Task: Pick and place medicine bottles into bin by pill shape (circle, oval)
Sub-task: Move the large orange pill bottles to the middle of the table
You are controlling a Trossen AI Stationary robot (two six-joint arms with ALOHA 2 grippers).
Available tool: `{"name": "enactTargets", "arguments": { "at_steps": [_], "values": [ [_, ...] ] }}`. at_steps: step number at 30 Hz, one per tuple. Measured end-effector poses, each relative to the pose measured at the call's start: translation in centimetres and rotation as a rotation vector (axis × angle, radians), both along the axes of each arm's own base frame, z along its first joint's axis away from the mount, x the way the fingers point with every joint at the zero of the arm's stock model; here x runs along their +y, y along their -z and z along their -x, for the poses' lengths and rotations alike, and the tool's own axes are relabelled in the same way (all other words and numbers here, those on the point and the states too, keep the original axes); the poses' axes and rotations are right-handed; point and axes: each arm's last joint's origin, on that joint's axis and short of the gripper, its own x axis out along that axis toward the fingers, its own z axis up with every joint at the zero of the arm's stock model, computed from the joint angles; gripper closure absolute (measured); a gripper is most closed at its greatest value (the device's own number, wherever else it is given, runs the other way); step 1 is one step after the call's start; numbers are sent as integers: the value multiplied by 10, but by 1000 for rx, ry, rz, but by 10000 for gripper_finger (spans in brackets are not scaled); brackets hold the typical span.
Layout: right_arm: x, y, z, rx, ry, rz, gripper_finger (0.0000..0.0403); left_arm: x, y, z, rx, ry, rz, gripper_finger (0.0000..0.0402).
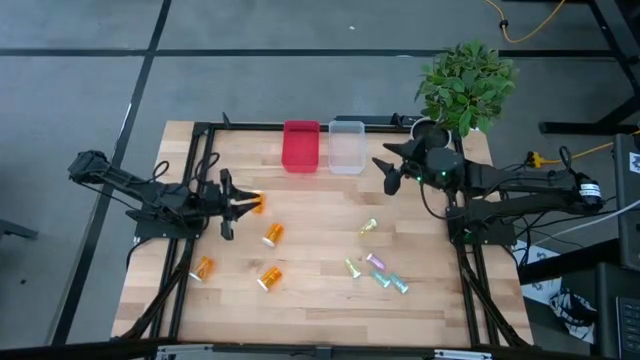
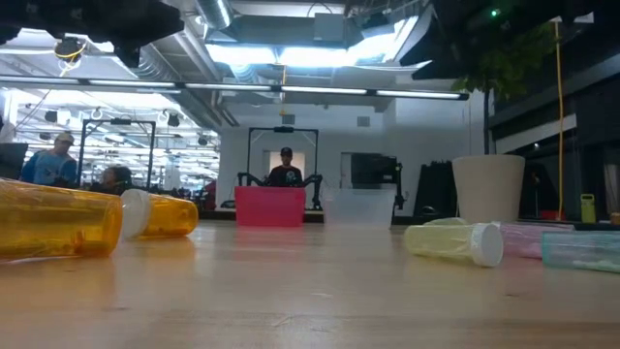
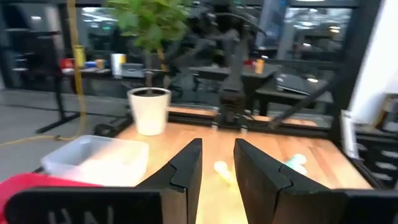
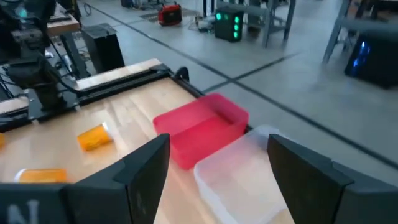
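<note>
While we look straight down from the high view, our left hand (image 1: 232,204) sits over the left part of the counter (image 1: 320,300), its fingers set a little apart with nothing between them; one orange bottle (image 1: 257,204) lies just beside its tips. Three more orange bottles (image 1: 272,235) lie scattered nearby on the wood, and the five pale vials (image 1: 378,270) lie in a loose cluster on the right half, well apart from the orange ones. At the far edge stand the red bin (image 1: 301,146) and the clear bin (image 1: 346,146), side by side. Our right hand (image 1: 392,172) hovers just beside the clear bin, fingers spread wide and empty. A potted plant (image 1: 465,88) stands at the far right corner.

From the low view, we see two orange bottles (image 2: 58,219) on their sides at the left, a yellow vial (image 2: 455,240) with its white cap at the right, and both bins far back. People show in the room beyond.

Through the left wrist view, our left fingers (image 3: 186,171) stand slightly parted over bare wood, with the clear bin (image 3: 93,158) and the white pot (image 3: 151,109) ahead.

Through the right wrist view, our right fingers (image 4: 146,165) stand wide apart, framing the red bin (image 4: 199,127) and the clear bin (image 4: 242,177); two orange bottles (image 4: 93,137) lie to the left.
</note>
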Motion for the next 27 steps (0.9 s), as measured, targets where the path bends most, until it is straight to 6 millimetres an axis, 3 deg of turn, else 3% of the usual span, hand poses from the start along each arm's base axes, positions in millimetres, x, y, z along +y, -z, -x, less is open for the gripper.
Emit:
{"name": "enactTargets", "arguments": {
  "at_steps": [4, 11, 21, 27],
  "values": [
    [1, 2, -1, 2, -30, -43, 132, 2, -11, 1, -2, -43, 30, 315],
    [6, 9, -8, -20, -162, -190, 132, 3, -19, 4, 171, -49, 19, 315],
    [4, 28, -24, 57, -158, -261, 132, 5, -5, 11, 362, -69, 118, 315],
    [7, 31, -27, 67, -257, -327, 132, 10, 1, 12, 420, -72, 170, 315]
  ]
}}
